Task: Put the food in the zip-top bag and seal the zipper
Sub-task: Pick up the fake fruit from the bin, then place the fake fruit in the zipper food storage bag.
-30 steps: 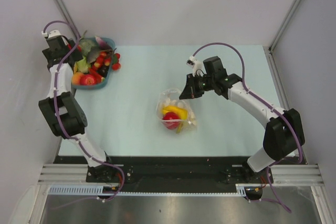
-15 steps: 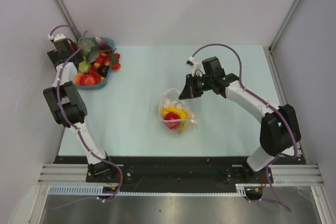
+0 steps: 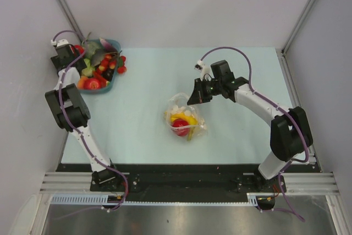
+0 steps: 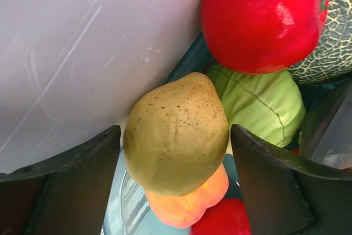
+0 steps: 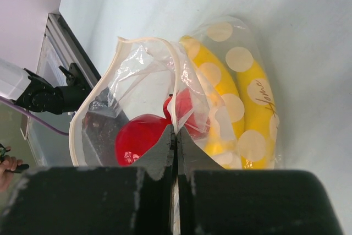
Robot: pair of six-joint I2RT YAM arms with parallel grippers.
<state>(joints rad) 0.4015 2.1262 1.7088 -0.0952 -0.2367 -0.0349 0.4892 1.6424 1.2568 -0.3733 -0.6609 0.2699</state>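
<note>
While right tool (image 5: 176, 134) pinches zip-top bag (image 3: 186, 120), mouth facing near side, left tool (image 4: 176, 175) spread.

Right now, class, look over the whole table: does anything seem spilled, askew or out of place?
Yes. The blue basket at the far left corner is overfull: small red food pieces sit outside its rim, on the right in the top view, seemingly on the table. Nothing else stands out.

Basket (image 3: 114, 43) far left; zip-top bag (image 3: 193, 115) mid-table; food (image 3: 180, 126) inside both.
</note>
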